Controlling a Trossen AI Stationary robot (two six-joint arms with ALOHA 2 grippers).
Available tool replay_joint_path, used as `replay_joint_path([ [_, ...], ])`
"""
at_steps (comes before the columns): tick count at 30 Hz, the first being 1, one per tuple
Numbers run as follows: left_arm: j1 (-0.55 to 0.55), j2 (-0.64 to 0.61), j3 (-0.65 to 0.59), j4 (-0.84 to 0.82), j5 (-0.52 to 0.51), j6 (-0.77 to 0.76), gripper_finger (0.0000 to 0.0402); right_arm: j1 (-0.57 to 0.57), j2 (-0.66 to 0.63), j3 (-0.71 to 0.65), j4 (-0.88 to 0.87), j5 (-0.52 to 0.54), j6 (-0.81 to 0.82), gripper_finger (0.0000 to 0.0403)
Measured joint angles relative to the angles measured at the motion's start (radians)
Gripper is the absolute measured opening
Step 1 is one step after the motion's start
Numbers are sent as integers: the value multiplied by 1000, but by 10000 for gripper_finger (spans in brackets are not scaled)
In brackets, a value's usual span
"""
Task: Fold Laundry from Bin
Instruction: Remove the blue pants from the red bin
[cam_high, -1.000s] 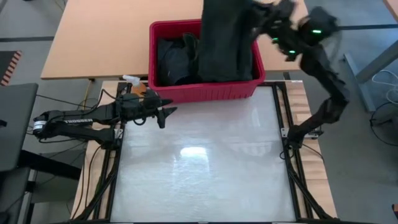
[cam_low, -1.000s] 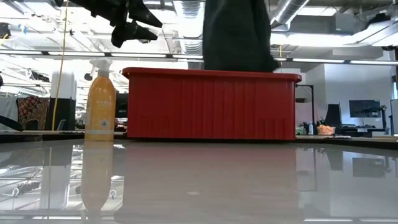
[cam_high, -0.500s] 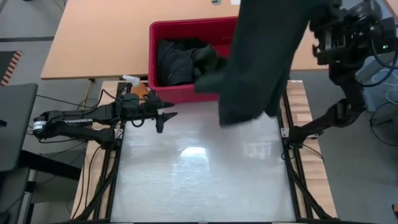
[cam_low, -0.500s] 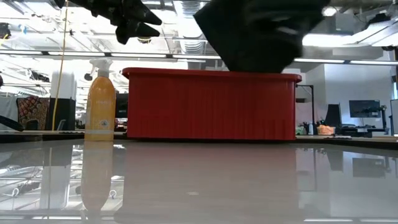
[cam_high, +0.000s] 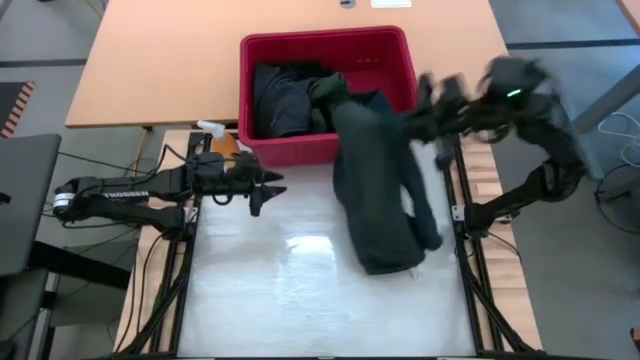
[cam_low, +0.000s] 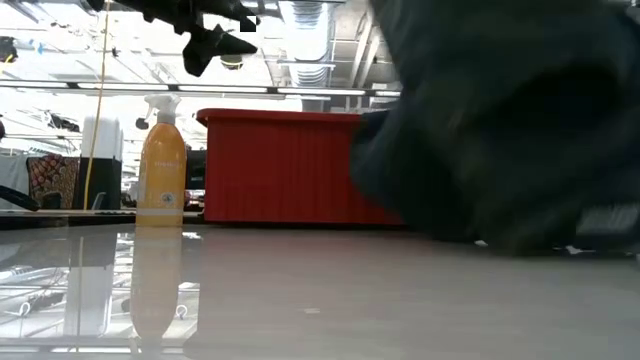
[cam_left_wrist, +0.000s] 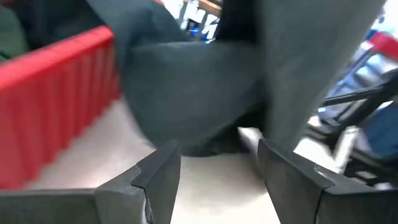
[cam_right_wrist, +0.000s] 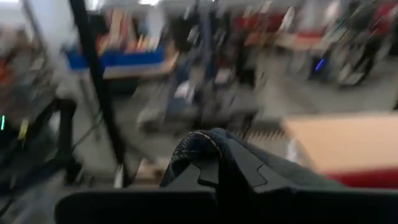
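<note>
The red bin (cam_high: 400, 60) stands at the table's far edge with dark laundry (cam_high: 285, 95) heaped inside. One dark garment (cam_high: 380, 200) hangs out in front of the bin, over the table's right half. It fills the right of the low view (cam_low: 500, 120) and the left wrist view (cam_left_wrist: 199, 93). My right gripper (cam_high: 425, 102) is shut on its upper part, just right of the bin's near right corner. My left gripper (cam_high: 270, 185) stands open above the table's left side, in front of the bin, its fingers (cam_left_wrist: 155, 177) pointing at the garment without touching it. My right gripper pinches a bunched fold of the dark garment (cam_right_wrist: 202, 146) between its two shut fingers. The fingers reach in about level from the table's right side. The garment hangs slack below them, and its lower end (cam_high: 385, 262) reaches down to the table.
An orange spray bottle (cam_low: 160, 165) stands at the bin's near left corner, right behind my left gripper. The pale tabletop (cam_high: 280, 300) lies bare in front of the garment and to its left. Black frame rails (cam_high: 470, 270) run along both table sides.
My right gripper has swung from above the bin toward the table's near edge and down, turning as it went. The garment has come up out of the bin, swung forward and now drapes over the table in front of the bin.
</note>
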Motion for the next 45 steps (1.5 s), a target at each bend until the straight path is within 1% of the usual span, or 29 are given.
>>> replay_joint_path([
  [2, -40, 0, 0, 11, -4, -51, 203, 12, -21, -102, 17, -49, -3, 31],
  [4, -95, 1, 0, 16, -46, -89, 203, 15, -59, -235, 74, -116, 2, 29],
  [7, -202, 25, 0, 35, -178, -142, 203, 19, -120, -455, 225, -204, 48, 29],
  [8, -241, 40, 0, 36, -228, -161, 203, 25, -138, -524, 265, -220, 63, 29],
  [10, -318, 91, 0, 73, -319, -192, 203, 31, -169, -652, 322, -213, 75, 31],
  [12, -387, 161, 0, 136, -384, -219, 203, 33, -192, -742, 333, -158, 76, 31],
  [15, -469, 303, 0, 303, -433, -229, 203, 27, -222, -826, 306, -38, 67, 30],
  [19, -516, 494, 0, 554, -440, -146, 203, 6, -233, -865, 273, 219, 53, 31],
  [21, -519, 566, 25, 604, -437, -97, 203, -4, -233, -865, 273, 366, 53, 31],
  [23, -516, 620, 70, 601, -432, -35, 203, -15, -234, -859, 275, 487, 53, 31],
  [24, -513, 644, 98, 587, -428, 12, 203, -20, -234, -858, 277, 532, 53, 31],
  [26, -503, 692, 155, 558, -408, 122, 203, -36, -232, -858, 272, 571, 72, 31],
  [29, -479, 758, 262, 480, -405, 296, 203, -64, -223, -858, 259, 572, 126, 33],
  [31, -456, 801, 346, 399, -406, 415, 203, -82, -214, -858, 241, 572, 154, 35],
  [33, -430, 847, 439, 305, -364, 490, 203, -98, -211, -858, 222, 572, 171, 35],
  [36, -392, 921, 592, 128, -258, 541, 203, -108, -204, -857, 207, 571, 185, 41],
  [39, -363, 997, 746, -71, -198, 584, 203, -108, -204, -857, 196, 570, 184, 54],
  [42, -342, 1090, 882, -245, -174, 613, 203, -104, -204, -857, 193, 570, 184, 73],
  [45, -326, 1177, 991, -380, -177, 615, 203, -100, -204, -857, 186, 564, 184, 96],
])
